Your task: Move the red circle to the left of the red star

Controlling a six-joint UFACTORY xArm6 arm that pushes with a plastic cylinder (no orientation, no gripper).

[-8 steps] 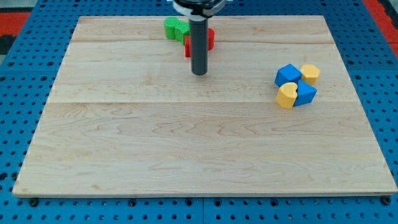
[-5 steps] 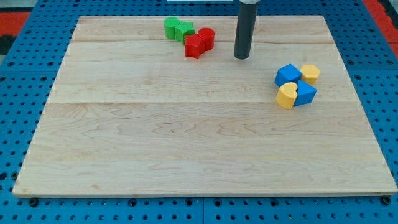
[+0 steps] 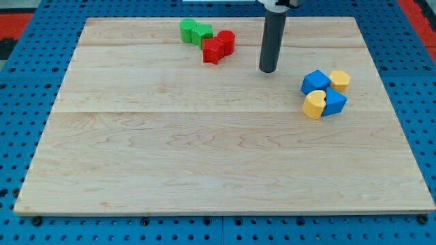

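The red circle (image 3: 226, 41) and the red star (image 3: 213, 50) sit touching near the view's top, left of centre; the circle is up and to the right of the star. My tip (image 3: 268, 69) rests on the board to the right of both red blocks, apart from them, about sixty pixels from the circle. It touches no block.
Two green blocks (image 3: 193, 30) lie just left of the red pair, near the board's top edge. At the view's right is a cluster of two blue blocks (image 3: 316, 82) and two yellow blocks (image 3: 314, 104). The wooden board (image 3: 204, 163) lies on a blue pegboard.
My tip moved from in front of the red blocks to their right, then slightly down. The blocks have not moved.
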